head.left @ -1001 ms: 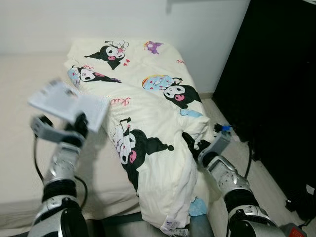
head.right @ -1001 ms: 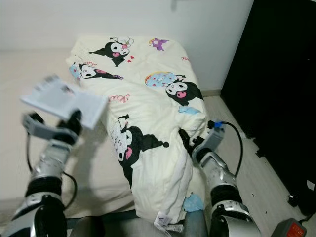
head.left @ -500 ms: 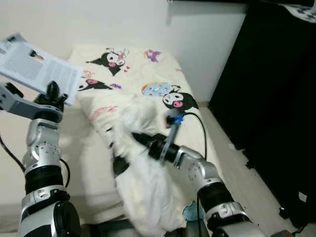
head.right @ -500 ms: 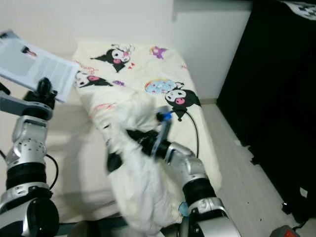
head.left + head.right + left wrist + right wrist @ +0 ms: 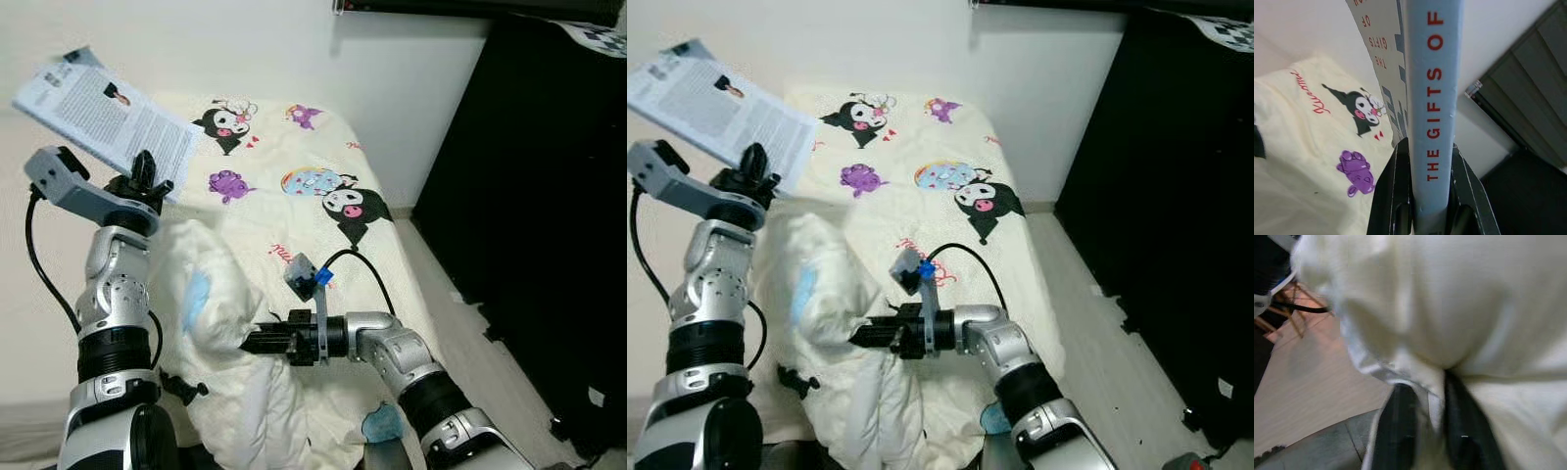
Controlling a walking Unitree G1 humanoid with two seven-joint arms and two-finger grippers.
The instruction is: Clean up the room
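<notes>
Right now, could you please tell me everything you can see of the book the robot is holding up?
The book is a thin paperback held aloft above the bed's far left side, clamped at its lower edge by the left gripper. In the left wrist view its pale blue spine runs between the two black fingers and reads "THE GIFTS OF" in red. The head views show a white face with dense printed text and a small picture, tilted with its far corner highest. Nothing else touches it.

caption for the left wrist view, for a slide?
Left gripper shut on a pale blue book, held above the cartoon-print duvet.
</notes>
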